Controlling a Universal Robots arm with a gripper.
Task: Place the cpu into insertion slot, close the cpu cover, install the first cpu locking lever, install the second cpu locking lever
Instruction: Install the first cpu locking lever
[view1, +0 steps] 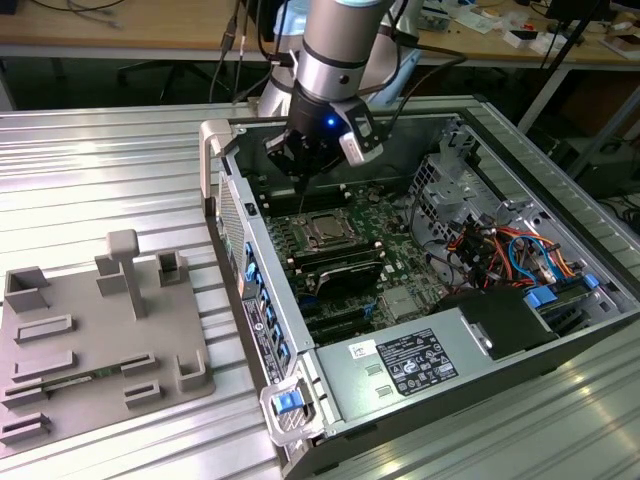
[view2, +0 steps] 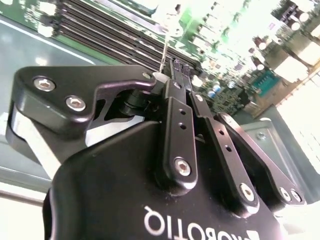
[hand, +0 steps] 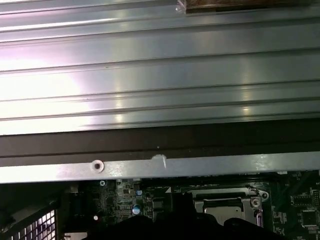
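My gripper (view1: 300, 182) hangs inside the open computer case, just behind the insertion slot (view1: 326, 233) on the green board. Its black fingers (view2: 181, 107) are pressed together, so it is shut. A thin metal locking lever (view2: 165, 42) rises right at the fingertips; I cannot tell whether it is pinched between them. The cpu cover (view1: 311, 224) lies flat over the slot, and the silver top of the cpu (view1: 326, 230) shows through its window. The slot's silver rim (hand: 252, 202) also appears in the first wrist view, partly hidden by the gripper's dark body.
The case's metal walls (view1: 250, 250) surround the board. Black memory slots (view1: 340, 272) lie in front of the socket, and a drive cage with coloured cables (view1: 500, 250) is at the exterior view's right. A grey fixture plate (view1: 90, 340) sits on the ribbed table at the left.
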